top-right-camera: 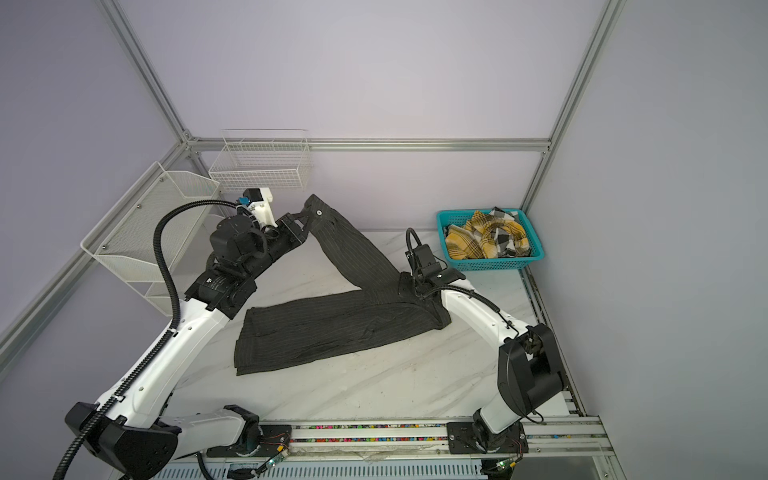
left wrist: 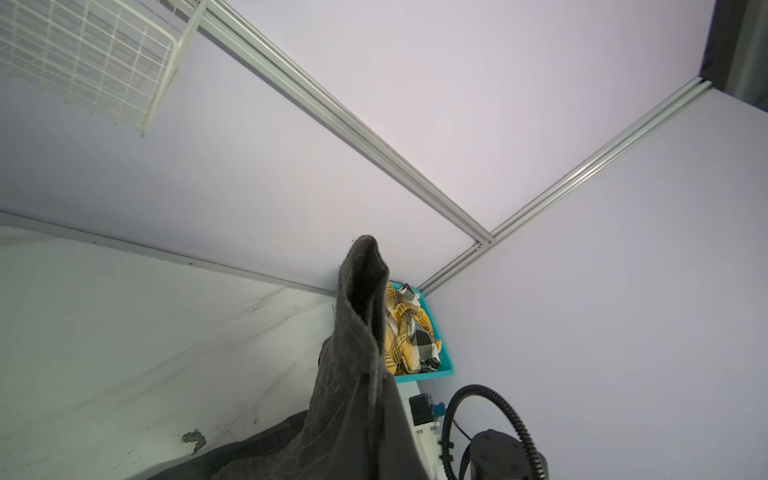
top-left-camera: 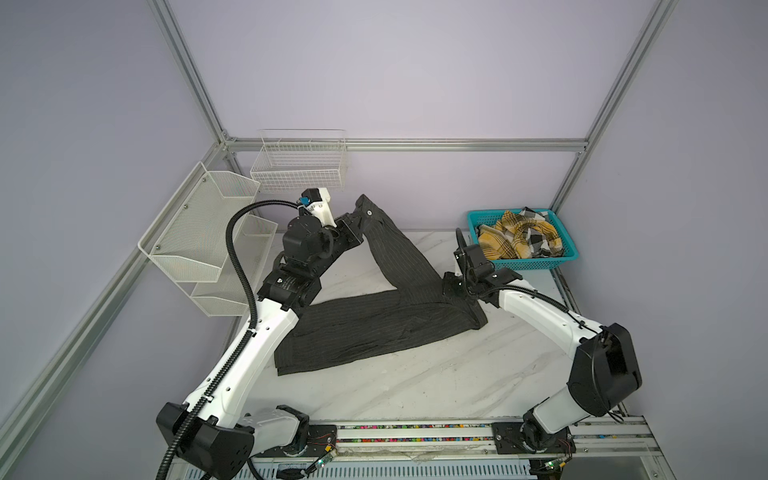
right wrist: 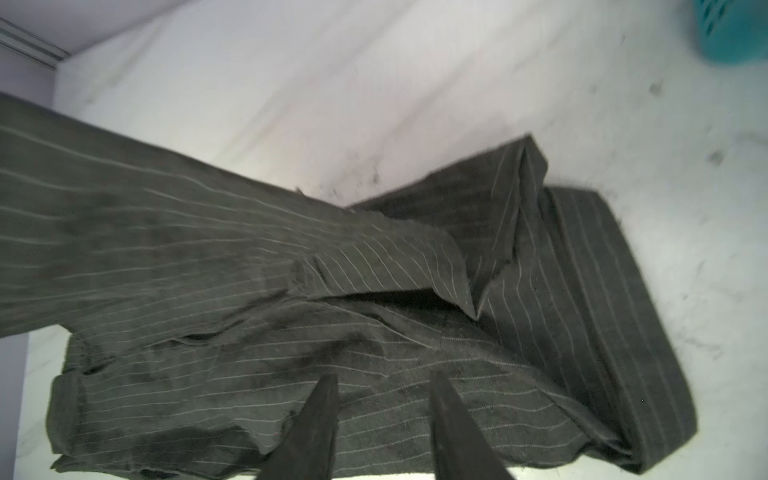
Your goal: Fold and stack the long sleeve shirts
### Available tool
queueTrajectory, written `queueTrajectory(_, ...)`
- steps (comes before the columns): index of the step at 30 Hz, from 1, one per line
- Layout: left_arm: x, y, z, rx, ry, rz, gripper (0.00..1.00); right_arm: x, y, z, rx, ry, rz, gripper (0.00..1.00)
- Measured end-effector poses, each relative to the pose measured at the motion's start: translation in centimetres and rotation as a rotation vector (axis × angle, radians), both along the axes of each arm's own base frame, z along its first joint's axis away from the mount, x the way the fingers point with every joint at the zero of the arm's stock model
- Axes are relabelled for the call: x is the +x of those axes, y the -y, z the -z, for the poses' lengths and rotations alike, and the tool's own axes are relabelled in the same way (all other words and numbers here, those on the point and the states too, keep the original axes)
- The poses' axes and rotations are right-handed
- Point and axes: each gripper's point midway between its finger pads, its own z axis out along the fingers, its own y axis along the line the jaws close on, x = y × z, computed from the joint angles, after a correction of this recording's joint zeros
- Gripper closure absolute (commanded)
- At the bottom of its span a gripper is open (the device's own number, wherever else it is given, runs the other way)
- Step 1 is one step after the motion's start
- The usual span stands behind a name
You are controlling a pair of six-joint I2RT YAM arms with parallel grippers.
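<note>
A dark charcoal pinstriped shirt [top-left-camera: 374, 328] [top-right-camera: 332, 328] lies partly folded across the middle of the marble table. One sleeve [top-left-camera: 395, 253] [left wrist: 361, 332] rises from it to the back left. My left gripper [top-left-camera: 360, 222] [top-right-camera: 306, 218] is shut on that sleeve's cuff, held above the table; the cloth hides its fingers in the left wrist view. My right gripper [right wrist: 384, 376] [top-left-camera: 451, 286] stands open just over the shirt's right end, nothing between its fingers. The yellow, black and white plaid shirt [top-left-camera: 519, 239] [top-right-camera: 486, 239] [left wrist: 407, 332] lies crumpled in the teal basket [top-left-camera: 536, 262] [top-right-camera: 498, 262].
The teal basket [left wrist: 440, 370] [right wrist: 731, 33] sits at the table's back right corner. A white wire basket [top-left-camera: 299, 166] hangs on the back wall and a white mesh shelf [top-left-camera: 199, 237] on the left wall. Bare marble table [top-left-camera: 436, 382] shows in front of the shirt.
</note>
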Motion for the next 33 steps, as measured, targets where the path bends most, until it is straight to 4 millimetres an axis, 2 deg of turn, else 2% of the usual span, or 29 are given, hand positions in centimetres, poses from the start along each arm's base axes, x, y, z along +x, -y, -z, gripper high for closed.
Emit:
queueTrajectory(3, 0.5, -0.2, 1.9, 0.017, -0.063, -0.055, 1.00, 0.6, -0.8, 3.4, 0.011, -0.074, 0.003, 0.74)
queueTrajectory(5, 1.2, -0.6, 3.2, 0.031, -0.104, -0.092, 1.00, 1.9, -1.3, 5.6, 0.007, -0.109, 0.007, 0.74)
queueTrajectory(8, 1.8, -1.1, 5.2, 0.053, -0.164, -0.138, 1.00, 3.3, -0.9, 8.6, -0.013, -0.146, 0.031, 0.74)
queueTrajectory(10, 1.8, -1.7, 6.2, 0.074, -0.199, -0.179, 1.00, 4.0, -0.1, 10.0, -0.026, -0.169, 0.051, 0.74)
queueTrajectory(13, 1.3, -3.4, 7.4, 0.116, -0.246, -0.269, 1.00, 5.0, 0.5, 11.0, -0.030, -0.180, 0.069, 0.74)
queueTrajectory(15, 0.8, -4.7, 8.4, 0.149, -0.289, -0.326, 1.00, 5.7, 0.6, 10.8, -0.023, -0.169, 0.073, 0.74)
queueTrajectory(17, 0.2, -5.8, 9.3, 0.178, -0.327, -0.366, 1.00, 5.9, 0.5, 10.7, -0.020, -0.164, 0.061, 0.67)
queueTrajectory(20, -0.7, -6.8, 10.9, 0.199, -0.364, -0.400, 1.00, 5.7, 0.3, 10.6, -0.007, -0.159, 0.045, 0.56)
queueTrajectory(23, -1.5, -7.3, 12.5, 0.214, -0.409, -0.415, 1.00, 4.8, 0.3, 10.4, 0.009, -0.165, 0.035, 0.51)
queueTrajectory(28, -1.1, -6.5, 12.5, 0.175, -0.414, -0.386, 1.00, 2.9, -1.0, 8.2, 0.086, -0.144, -0.008, 0.50)
queueTrajectory(33, 0.9, -4.0, 12.1, 0.132, -0.428, -0.336, 1.00, 1.4, -4.6, 4.5, 0.161, -0.025, -0.102, 0.45)
